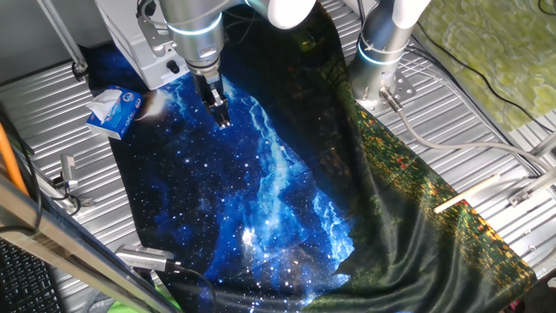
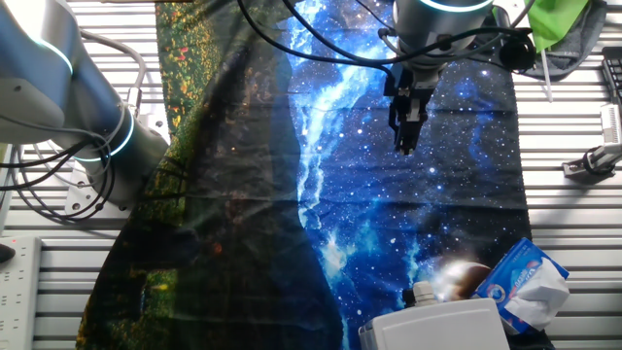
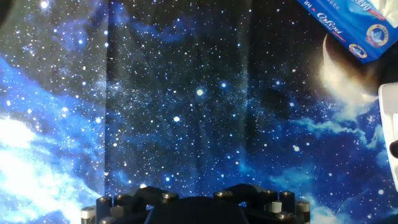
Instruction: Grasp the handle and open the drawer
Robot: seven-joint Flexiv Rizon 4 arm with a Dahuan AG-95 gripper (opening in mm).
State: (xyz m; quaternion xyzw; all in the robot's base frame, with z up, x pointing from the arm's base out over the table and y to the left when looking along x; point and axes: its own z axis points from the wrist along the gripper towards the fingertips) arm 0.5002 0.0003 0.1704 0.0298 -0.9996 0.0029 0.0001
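Observation:
The pale grey-white drawer unit (image 1: 149, 54) stands at the back left of the starry blue cloth (image 1: 252, 200). It also shows at the bottom edge of the other fixed view (image 2: 437, 329) and as a sliver at the right edge of the hand view (image 3: 390, 118). A small knob (image 2: 420, 292) sticks out of its front; I cannot make out the handle's shape. My gripper (image 1: 220, 113) hangs above the cloth, a short way out from the unit's front and apart from it. Its fingers (image 2: 406, 136) look closed together and hold nothing. The hand view shows only the gripper's base.
A small blue-and-white carton (image 1: 113, 111) lies beside the unit, also seen in the other fixed view (image 2: 525, 282) and in the hand view (image 3: 348, 25). A second robot arm (image 1: 382, 43) stands at the cloth's far side. The ribbed metal table (image 1: 486, 130) surrounds the cloth.

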